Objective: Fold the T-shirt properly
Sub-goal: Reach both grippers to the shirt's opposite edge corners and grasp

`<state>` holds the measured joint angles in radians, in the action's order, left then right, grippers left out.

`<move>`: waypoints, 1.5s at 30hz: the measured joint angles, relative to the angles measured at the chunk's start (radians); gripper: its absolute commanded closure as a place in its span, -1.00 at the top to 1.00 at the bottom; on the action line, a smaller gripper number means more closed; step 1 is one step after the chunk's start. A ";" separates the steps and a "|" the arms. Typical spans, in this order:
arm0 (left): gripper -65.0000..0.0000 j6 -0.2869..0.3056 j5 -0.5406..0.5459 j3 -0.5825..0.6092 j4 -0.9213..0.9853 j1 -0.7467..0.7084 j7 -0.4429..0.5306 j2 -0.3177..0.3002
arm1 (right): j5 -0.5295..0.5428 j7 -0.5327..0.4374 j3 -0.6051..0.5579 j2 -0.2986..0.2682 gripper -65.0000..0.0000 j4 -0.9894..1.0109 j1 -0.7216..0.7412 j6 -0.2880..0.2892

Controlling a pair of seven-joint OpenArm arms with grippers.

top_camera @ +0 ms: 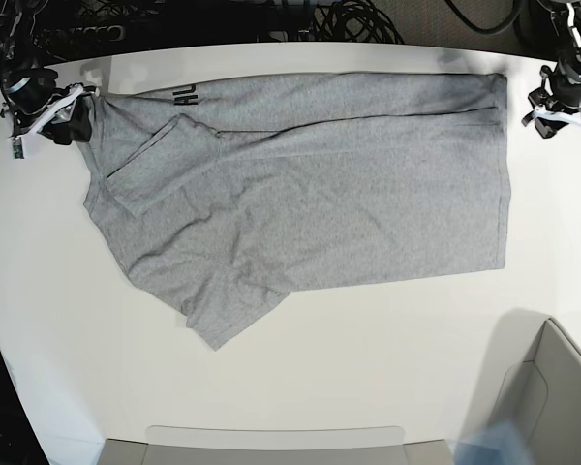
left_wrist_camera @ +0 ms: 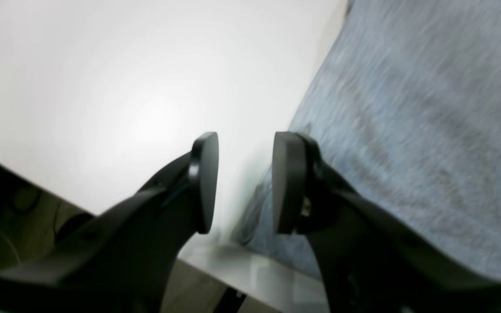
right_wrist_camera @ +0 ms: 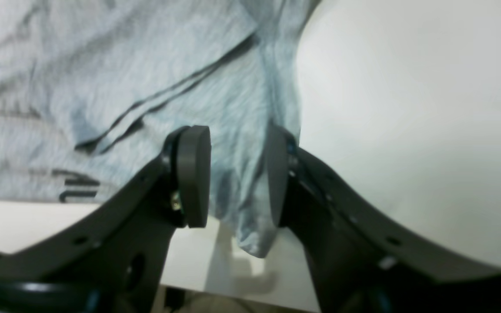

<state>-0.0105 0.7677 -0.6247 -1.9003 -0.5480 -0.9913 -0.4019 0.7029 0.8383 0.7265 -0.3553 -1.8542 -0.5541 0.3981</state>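
Right end effector hovers above T-shirt corner; lettering visible overhead.

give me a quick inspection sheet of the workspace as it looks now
surface: white table, bare around the shirt
job's things: grey T-shirt lying flat, one side folded over, black lettering showing at the far edge
clutter: grey bin at the near corner
grippers: left gripper open, beside the shirt's edge; right gripper open, above the shirt's corner, jaws empty
cables: black cables beyond the far edge
surroundings: nothing seen
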 measured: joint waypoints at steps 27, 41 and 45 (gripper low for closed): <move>-0.37 0.008 -0.005 0.071 0.002 0.292 -0.142 0.081 | -0.506 -0.412 -0.626 0.120 -0.33 1.114 1.023 -0.016; -0.37 0.007 -0.008 0.096 0.002 0.329 -0.140 0.080 | -0.496 -0.200 -0.563 0.059 -0.33 0.633 0.673 -0.113; -0.37 0.007 -0.008 0.096 0.003 0.327 -0.142 0.081 | -0.510 -0.073 -0.511 0.116 -0.33 0.490 0.603 -0.111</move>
<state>-0.0036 0.7593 -0.5289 -1.8977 -0.2214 -1.1336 -0.3210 0.1928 0.7650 0.2153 -0.2398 -1.3640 0.0486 0.2874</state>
